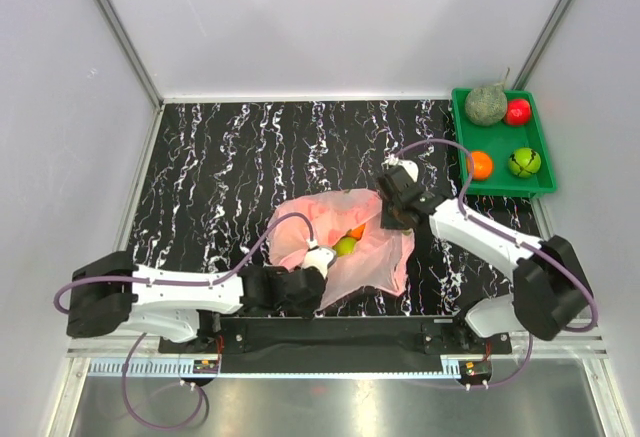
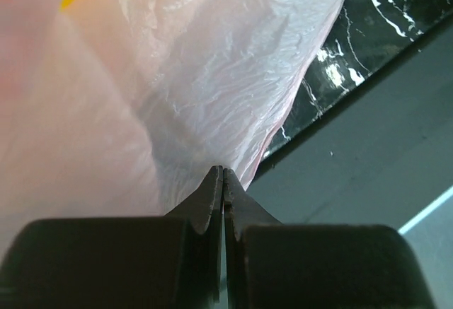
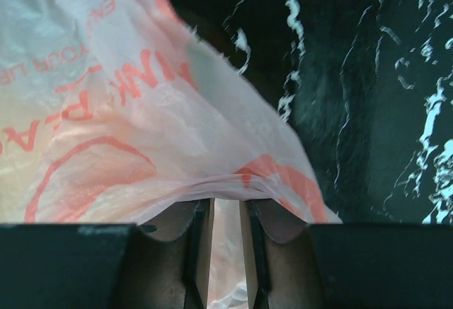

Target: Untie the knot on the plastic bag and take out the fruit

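The plastic bag (image 1: 380, 262) is pinched at 7 o'clock by the left gripper (image 2: 223, 176) and at 2 o'clock by the right gripper (image 3: 225, 208).

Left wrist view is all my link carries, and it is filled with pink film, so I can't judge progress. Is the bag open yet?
Observer: Yes. From above, the plastic bag gapes between the left gripper and the right gripper. A green fruit and an orange fruit show inside.
Operator: What is the right arm doing?
Observer: It pinches the bag's far right rim. Its wrist view shows film caught in the narrow gap of its jaws.
Operator: Any fruit out already?
Observer: The green tray at the far right holds a netted melon, a red fruit, a second orange fruit and a second green fruit.
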You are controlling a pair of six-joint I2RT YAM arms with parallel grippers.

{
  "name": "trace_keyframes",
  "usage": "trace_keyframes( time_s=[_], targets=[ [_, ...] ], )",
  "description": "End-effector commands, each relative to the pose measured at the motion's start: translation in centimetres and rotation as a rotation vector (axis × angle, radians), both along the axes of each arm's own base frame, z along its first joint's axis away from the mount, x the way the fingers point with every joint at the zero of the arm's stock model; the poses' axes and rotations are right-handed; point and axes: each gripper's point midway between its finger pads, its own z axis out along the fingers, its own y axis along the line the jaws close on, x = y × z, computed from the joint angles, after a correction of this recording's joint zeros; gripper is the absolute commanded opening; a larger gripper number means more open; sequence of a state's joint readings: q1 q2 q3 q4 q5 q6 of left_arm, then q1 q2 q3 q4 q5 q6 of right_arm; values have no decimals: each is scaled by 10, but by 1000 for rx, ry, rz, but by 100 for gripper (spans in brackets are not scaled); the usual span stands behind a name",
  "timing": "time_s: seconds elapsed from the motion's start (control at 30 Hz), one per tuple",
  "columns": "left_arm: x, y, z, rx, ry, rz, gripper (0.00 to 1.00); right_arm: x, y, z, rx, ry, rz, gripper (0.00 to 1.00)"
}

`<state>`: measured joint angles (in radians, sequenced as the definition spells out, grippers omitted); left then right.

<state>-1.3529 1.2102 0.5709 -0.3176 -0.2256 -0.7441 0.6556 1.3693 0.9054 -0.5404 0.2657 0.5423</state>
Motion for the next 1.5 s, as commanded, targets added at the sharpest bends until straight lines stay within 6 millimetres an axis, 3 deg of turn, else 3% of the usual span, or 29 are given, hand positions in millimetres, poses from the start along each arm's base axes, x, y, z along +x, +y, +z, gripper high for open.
trace_keyframes(
  time_s=[0.0, 0.17, 0.33, 0.4, 0.43, 0.53, 0.57, 0.6, 0.63, 0.77, 0.9, 0.93, 1.07, 1.17, 1.2, 1.27, 1.33, 1.47],
  targets=[
    [8, -10, -5, -47, -31, 45, 0, 43, 1, 19, 44, -80, -37, 28],
    [17, -20, -5, -60, -67, 53, 0, 72, 8, 26, 65, -101, -6, 30],
    [21, -30, -4, -58, -75, 36, 0, 92, 33, 55, 167, -155, 54, 37],
    [26, -34, 5, -68, -95, 46, 0, 89, 46, 63, 208, -136, 116, 36],
    [28, -31, 8, -55, -106, 55, 0, 77, 55, 64, 245, -101, 169, 36],
    [41, -30, 42, -97, -178, 95, 0, 46, 63, 53, 271, -53, 238, 36],
    [46, -29, 53, -114, -197, 109, 0, 36, 65, 59, 291, -62, 258, 36],
    [51, -29, 71, -155, -223, 123, 0, 21, 65, 49, 300, -30, 282, 36],
    [57, -28, 84, -177, -241, 133, 0, 10, 69, 56, 316, -43, 312, 36],
    [67, -28, 108, -222, -269, 129, 0, -14, 82, 59, 357, -34, 386, 36],
    [64, -36, 95, -187, -230, 98, 0, -10, 103, 64, 378, -26, 424, 37],
    [64, -41, 93, -190, -219, 101, 0, -8, 106, 53, 357, 7, 416, 37],
    [76, -52, 98, -206, -254, 145, 0, 9, 116, 44, 344, 1, 381, 38],
    [103, -46, 111, -178, -366, 261, 0, 23, 118, 37, 294, 0, 361, 38],
    [114, -42, 125, -182, -420, 319, 0, 27, 122, 42, 297, -1, 368, 38],
    [121, -36, 136, -187, -461, 366, 0, 28, 126, 41, 304, 8, 377, 38],
    [126, -34, 161, -247, -510, 411, 0, 28, 127, 41, 308, 6, 383, 38],
    [132, -41, 162, -253, -533, 395, 0, 25, 129, 39, 309, 20, 405, 37]
  ],
)
